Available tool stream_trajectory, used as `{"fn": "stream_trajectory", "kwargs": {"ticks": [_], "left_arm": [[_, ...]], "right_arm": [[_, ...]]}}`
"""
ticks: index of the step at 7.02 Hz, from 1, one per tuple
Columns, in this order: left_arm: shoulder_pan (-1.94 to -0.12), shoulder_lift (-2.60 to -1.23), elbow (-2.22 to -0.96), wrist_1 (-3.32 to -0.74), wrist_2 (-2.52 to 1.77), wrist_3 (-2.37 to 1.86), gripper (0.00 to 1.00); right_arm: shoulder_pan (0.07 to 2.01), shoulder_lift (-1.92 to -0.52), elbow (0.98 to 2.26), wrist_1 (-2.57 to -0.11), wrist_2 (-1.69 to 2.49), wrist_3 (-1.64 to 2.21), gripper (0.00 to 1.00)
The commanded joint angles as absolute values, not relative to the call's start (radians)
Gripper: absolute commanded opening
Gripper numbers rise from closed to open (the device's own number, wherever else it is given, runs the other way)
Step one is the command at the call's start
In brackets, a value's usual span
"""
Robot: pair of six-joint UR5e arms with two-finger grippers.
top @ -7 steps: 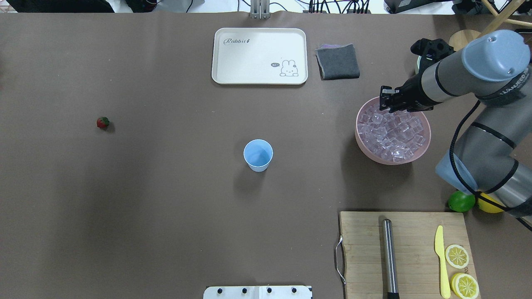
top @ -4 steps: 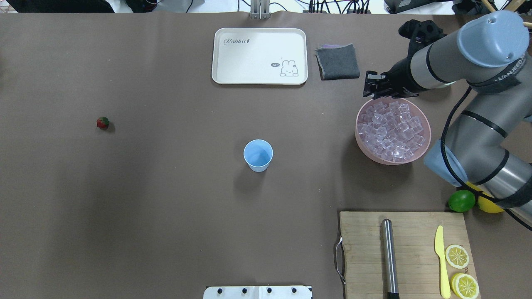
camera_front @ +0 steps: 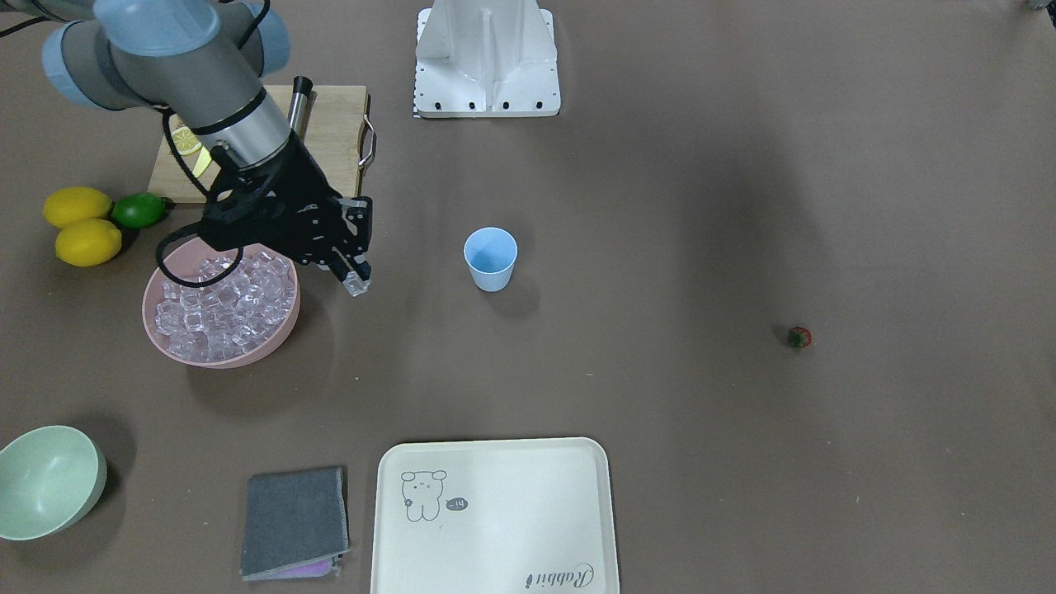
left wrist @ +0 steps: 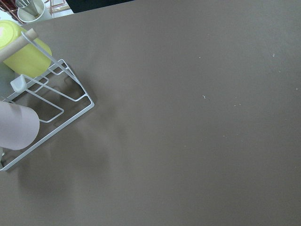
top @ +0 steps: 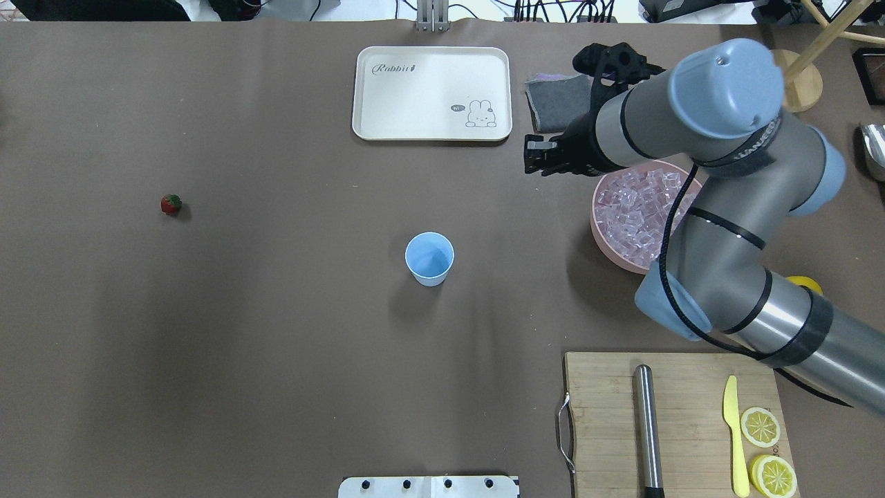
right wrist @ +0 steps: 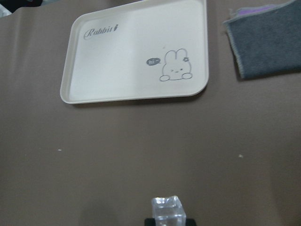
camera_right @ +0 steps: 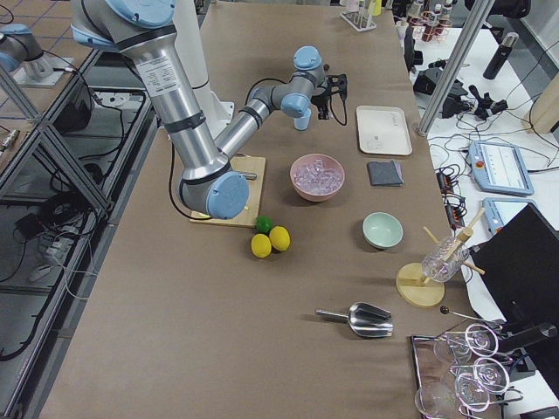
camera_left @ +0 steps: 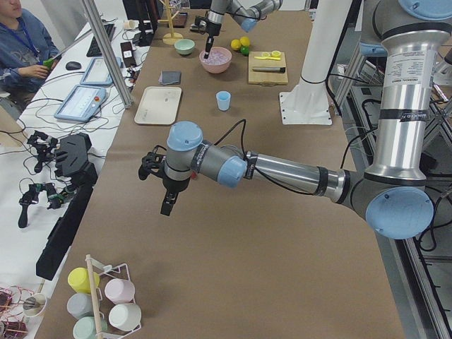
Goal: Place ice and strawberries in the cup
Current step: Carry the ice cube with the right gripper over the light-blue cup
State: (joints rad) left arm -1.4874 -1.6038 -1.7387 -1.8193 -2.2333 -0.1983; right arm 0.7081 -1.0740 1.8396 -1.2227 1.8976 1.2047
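Observation:
The light blue cup (top: 429, 258) stands upright and empty at the table's middle; it also shows in the front view (camera_front: 491, 258). Many clear ice cubes (camera_front: 221, 304) fill the pink bowl (top: 596, 229). My right gripper (camera_front: 355, 279) is shut on one ice cube (camera_front: 357, 286), held above the table just beside the bowl, between it and the cup; the cube shows in the right wrist view (right wrist: 167, 212). The small red strawberry (top: 171, 204) lies alone far on the left side. My left gripper (camera_left: 167, 207) hangs over bare table far from everything; I cannot tell whether it is open.
A cream rabbit tray (top: 432, 93) and a grey cloth (top: 553, 104) lie at the far edge. A cutting board (top: 608, 415) carries a steel rod, a yellow knife and lemon slices. Lemons and a lime (camera_front: 139, 209) sit by the bowl. A pale green bowl (camera_front: 45, 478).
My right gripper rose out of the pink bowl with an ice cube and moved left, away from the bowl and over the table. The cup and the strawberry have not moved.

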Motion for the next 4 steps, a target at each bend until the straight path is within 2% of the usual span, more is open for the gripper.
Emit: {"fn": "stream_trajectory", "kwargs": {"ticks": [1,4], "left_arm": [[-1.457,-1.606,-1.738,-1.821,-2.233,-0.239,0.98],[-1.442,-1.606,-1.733,-1.838,-2.232,-0.256,0.98]], "right_arm": [[0.585,-1.043,1.839,-1.201,1.781,1.201,0.00],[0.469,-1.042,1.825,-1.132,1.657,1.180,0.00]]}}
